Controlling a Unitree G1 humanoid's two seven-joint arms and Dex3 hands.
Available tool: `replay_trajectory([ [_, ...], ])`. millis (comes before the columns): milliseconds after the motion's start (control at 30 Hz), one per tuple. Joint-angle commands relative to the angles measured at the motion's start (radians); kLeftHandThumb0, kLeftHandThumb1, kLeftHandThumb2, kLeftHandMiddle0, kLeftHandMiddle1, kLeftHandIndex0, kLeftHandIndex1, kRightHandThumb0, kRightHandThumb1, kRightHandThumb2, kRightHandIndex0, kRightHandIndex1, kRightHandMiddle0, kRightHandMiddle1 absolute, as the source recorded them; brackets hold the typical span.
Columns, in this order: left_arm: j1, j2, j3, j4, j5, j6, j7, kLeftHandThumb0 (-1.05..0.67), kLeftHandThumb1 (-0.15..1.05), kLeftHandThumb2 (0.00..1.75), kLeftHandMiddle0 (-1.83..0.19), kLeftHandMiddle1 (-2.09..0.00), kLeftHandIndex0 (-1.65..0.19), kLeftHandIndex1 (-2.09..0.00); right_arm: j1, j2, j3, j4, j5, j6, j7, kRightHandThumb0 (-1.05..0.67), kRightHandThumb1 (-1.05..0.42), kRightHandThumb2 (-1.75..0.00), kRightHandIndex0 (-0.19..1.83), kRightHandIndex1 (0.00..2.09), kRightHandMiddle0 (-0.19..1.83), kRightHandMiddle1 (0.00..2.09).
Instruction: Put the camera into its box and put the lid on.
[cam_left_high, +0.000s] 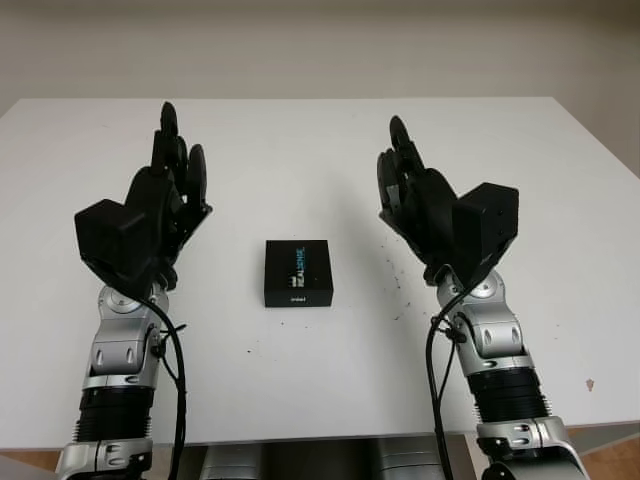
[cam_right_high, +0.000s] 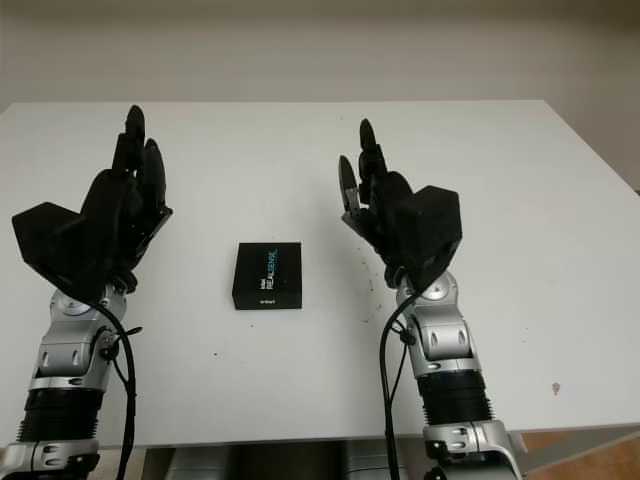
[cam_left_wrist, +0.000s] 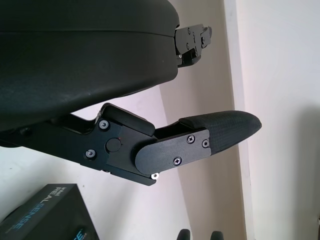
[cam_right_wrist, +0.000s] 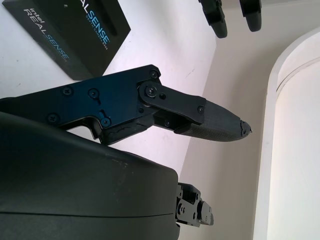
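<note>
Left robot hand (cam_left_high: 165, 195) raised above the near left of the worktop (cam_left_high: 300, 140), empty, fingers straightened and pointing away from the body, touching nothing. Right robot hand (cam_left_high: 425, 200) raised in mirror fashion above the near right, likewise empty and uncurled. Between the two, well apart from either, flat on the white surface: a small black box (cam_left_high: 298, 276) with pale lettering on top, squared up roughly to the front edge. Lid (cam_right_high: 269, 268) apparently seated already, edges flush as far as can be judged (contents hidden beneath it, so impossible to tell whether the camera is inside). A scatter of dark specks (cam_left_high: 398, 285) on the surface just right of the box, near the right wrist. Judged on handling: rigid printed cardboard, probably light even when full, with smooth sides likely to slip under hard fingertips. Best taken by two opposite side walls, low down, thumb on one side and fingers on the other, so as to grip the base and not only the lid. For lifting the lid alone, a pinch higher up on its skirt while pinning the base with the other robot hand, since a snug sleeve fit tends to drag the bottom up with it. Gentle squeeze only, to avoid bowing thin walls inward and jamming the fit.
</note>
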Motion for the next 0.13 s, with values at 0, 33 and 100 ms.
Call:
replay_trajectory([
  [0, 0.016, -0.005, 0.001, -0.005, -0.008, -0.009, 0.002, -0.81, 1.05, 0.71, 0.19, 0.00, 0.19, 0.00, 0.007, -0.002, -0.002, 0.007, 0.004, -0.012, 0.007, -0.73, -1.05, -0.69, -0.19, 0.00, -0.19, 0.00],
  [33, 0.021, -0.006, -0.001, -0.009, -0.008, -0.008, 0.004, -0.81, 1.05, 0.71, 0.19, 0.00, 0.19, 0.00, 0.009, -0.003, -0.001, 0.006, 0.005, -0.010, 0.011, -0.73, -1.05, -0.70, -0.19, 0.00, -0.19, 0.00],
  [100, 0.030, -0.009, -0.006, -0.022, -0.005, -0.004, 0.006, -0.81, 1.05, 0.71, 0.19, 0.00, 0.19, 0.00, 0.012, -0.004, -0.002, 0.003, 0.007, -0.004, 0.017, -0.74, -1.05, -0.70, -0.19, 0.00, -0.19, 0.00],
])
